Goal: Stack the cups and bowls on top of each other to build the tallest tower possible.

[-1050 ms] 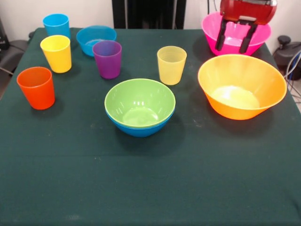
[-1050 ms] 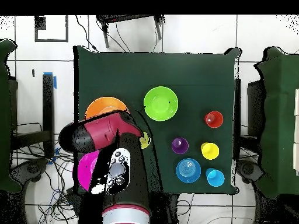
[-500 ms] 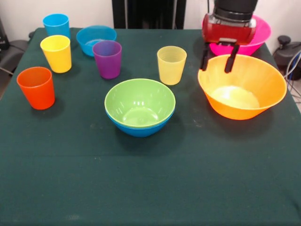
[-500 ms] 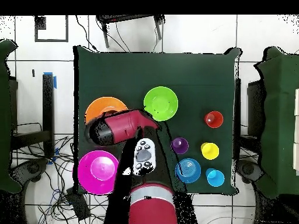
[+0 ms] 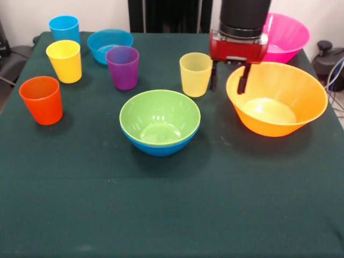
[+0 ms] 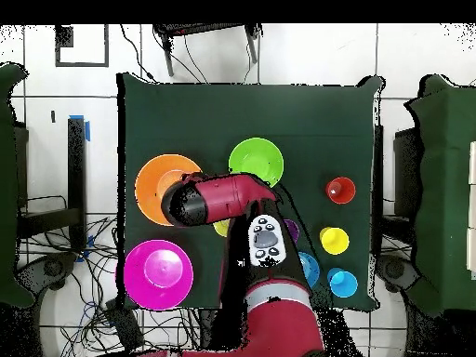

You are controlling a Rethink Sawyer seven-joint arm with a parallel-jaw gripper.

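Green medium bowl sits nested in the medium blue bowl at worktop centre, the only stacking so far. Large orange-yellow bowl stands alone at 3 o'clock of that pair; orange cup at 9 o'clock. Pale yellow-green cup at 1 o'clock, purple cup at 11 o'clock. Yellow cup, small blue bowl and blue cup lie beyond; pink bowl far at 2 o'clock.

Change: over the last second the tool has travelled from above the pink bowl to the orange-yellow bowl's 9 o'clock rim. Fingers apart, holding nothing, straddling the rim beside the pale cup.

Judgement: a grasp on the pale yellow-green cup is being set up.
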